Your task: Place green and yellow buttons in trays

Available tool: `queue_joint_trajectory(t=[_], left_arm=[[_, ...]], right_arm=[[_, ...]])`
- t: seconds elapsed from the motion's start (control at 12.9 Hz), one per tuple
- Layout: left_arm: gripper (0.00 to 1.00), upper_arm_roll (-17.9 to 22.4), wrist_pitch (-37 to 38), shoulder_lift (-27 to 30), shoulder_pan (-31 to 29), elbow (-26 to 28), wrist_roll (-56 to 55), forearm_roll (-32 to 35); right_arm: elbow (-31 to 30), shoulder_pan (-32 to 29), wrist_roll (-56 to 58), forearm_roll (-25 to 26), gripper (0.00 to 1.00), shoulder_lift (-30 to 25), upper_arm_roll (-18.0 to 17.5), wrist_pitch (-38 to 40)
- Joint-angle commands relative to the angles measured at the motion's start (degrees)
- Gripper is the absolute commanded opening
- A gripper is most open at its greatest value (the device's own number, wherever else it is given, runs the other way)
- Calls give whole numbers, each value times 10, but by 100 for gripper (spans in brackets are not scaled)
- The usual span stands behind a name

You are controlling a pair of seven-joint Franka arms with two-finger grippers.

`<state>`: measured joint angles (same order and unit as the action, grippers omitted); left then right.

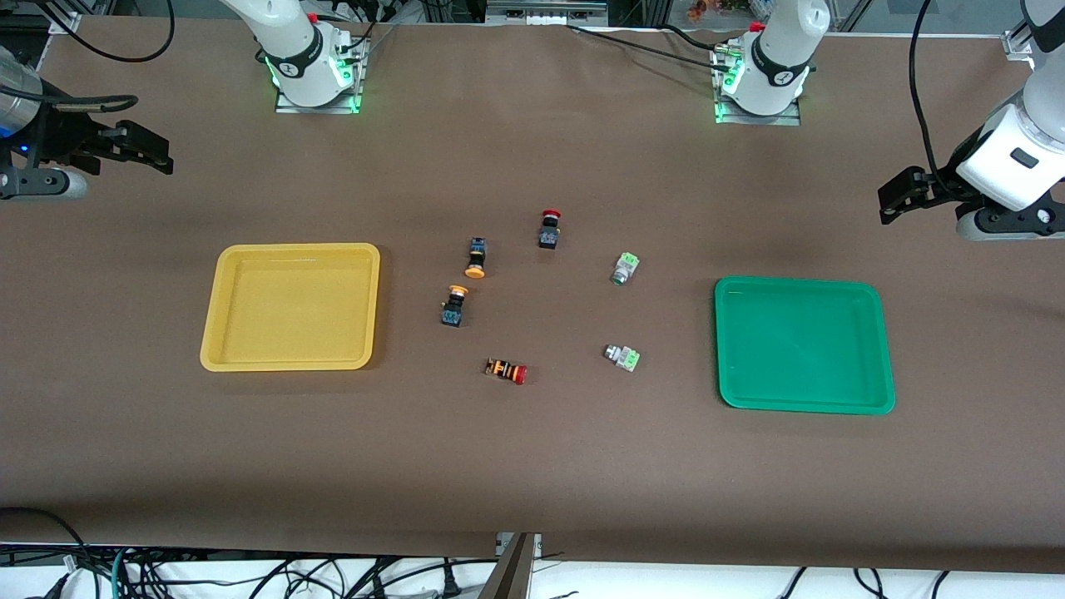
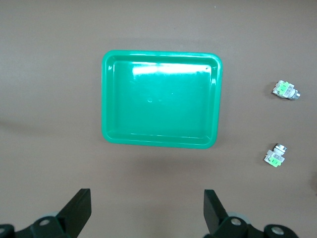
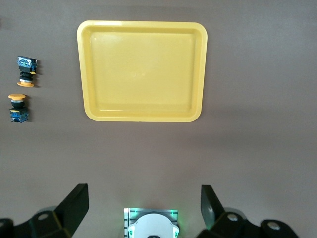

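Two yellow-capped buttons [image 1: 475, 256] [image 1: 453, 305] lie near the table's middle, beside the empty yellow tray [image 1: 291, 306]. Two pale-green buttons [image 1: 625, 269] [image 1: 622, 357] lie beside the empty green tray [image 1: 803, 345]. My right gripper [image 1: 154, 154] is open and empty, up over the right arm's end of the table. My left gripper [image 1: 892, 200] is open and empty, up over the left arm's end. The left wrist view shows its gripper [image 2: 147, 208], the green tray [image 2: 161, 99] and both green buttons [image 2: 286, 89] [image 2: 275, 155]. The right wrist view shows its gripper [image 3: 143, 206], the yellow tray [image 3: 142, 69] and both yellow buttons [image 3: 26, 71] [image 3: 18, 106].
A red-capped black button [image 1: 549, 228] stands farther from the front camera than the other buttons. A red-capped button with an orange-striped body [image 1: 507, 370] lies nearest to it. The right arm's base [image 3: 151, 225] shows in the right wrist view.
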<state>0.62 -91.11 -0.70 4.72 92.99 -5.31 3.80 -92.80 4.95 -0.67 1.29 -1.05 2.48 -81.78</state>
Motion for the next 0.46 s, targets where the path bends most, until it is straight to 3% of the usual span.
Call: queue_joint_trajectory(t=[0.0,0.39], left_arm=[[100,0,11,-7,-3,-16,11,-9],[100,0,12,-7,-2,-16,7,-9]], right_arm=[[4,2,8,9,100,-1,-2,7],[11,4,-1,11,100,20,-2,5]])
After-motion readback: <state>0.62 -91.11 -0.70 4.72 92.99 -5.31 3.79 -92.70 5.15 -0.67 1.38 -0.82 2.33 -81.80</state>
